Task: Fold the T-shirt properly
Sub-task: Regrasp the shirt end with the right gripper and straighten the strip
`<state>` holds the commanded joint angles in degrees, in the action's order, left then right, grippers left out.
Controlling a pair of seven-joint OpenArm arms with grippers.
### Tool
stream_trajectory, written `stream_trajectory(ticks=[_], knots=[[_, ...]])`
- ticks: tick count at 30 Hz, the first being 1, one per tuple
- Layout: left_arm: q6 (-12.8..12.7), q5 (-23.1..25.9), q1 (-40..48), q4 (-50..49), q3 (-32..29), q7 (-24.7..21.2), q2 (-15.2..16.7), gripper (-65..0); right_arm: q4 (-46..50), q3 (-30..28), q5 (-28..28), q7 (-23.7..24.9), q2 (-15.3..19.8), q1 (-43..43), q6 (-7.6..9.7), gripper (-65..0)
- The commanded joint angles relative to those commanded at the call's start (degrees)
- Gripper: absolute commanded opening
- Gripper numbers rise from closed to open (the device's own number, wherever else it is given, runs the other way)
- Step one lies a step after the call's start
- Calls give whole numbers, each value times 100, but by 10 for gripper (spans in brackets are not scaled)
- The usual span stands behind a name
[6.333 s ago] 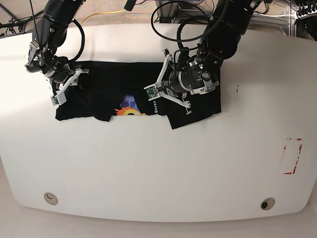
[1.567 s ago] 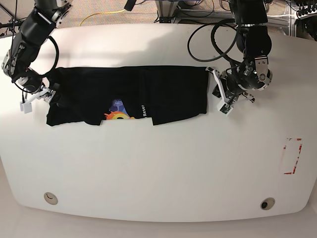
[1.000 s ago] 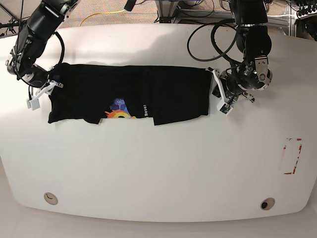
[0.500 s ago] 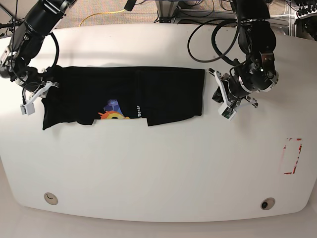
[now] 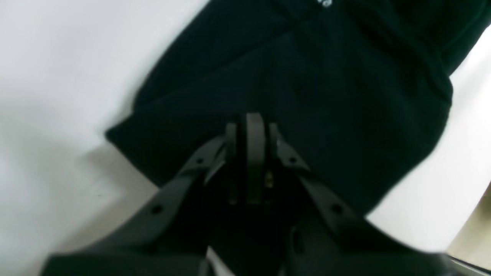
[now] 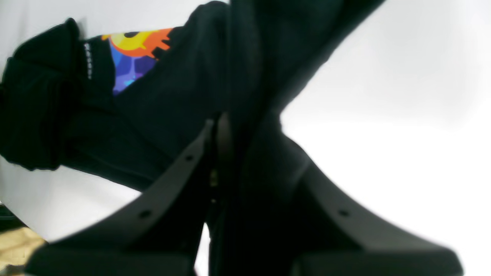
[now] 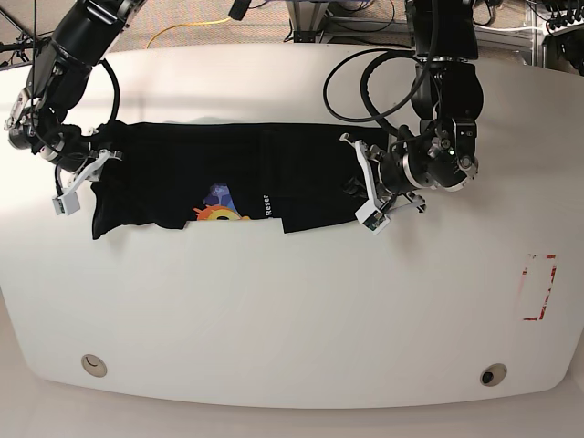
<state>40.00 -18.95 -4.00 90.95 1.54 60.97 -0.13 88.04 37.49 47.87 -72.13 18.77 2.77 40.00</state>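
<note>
Left gripper [image 5: 247,126]: fingers pressed together at the tips, empty above the black cloth; in the base view [image 7: 365,196] it sits at the near right corner of the garment. Closed and empty.

Right gripper [image 6: 222,126]: jaws drawn close with black fabric bunched between them; in the base view [image 7: 87,173] it is at the garment's left edge. Grasping cloth.

T-shirt [image 7: 237,169]: black, stretched in a long flat band on the far half of the table [image 7: 292,310]. Near hem uneven, with a flap hanging lower right of centre.

Print [image 7: 217,205]: orange, yellow and blue, partly showing at the near hem, white lettering [image 7: 265,205] just beside it.
</note>
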Motion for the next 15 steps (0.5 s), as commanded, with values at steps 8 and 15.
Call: stream_trajectory(ticks=[8,15], knots=[[0,-9,255,571,325,0,-44,-639,211,-44,-18,35,-26,-97,0,-650],[0,0,264,651,422,26,-229,-639,70,-44,-26,44,-9,-114,0,-650]])
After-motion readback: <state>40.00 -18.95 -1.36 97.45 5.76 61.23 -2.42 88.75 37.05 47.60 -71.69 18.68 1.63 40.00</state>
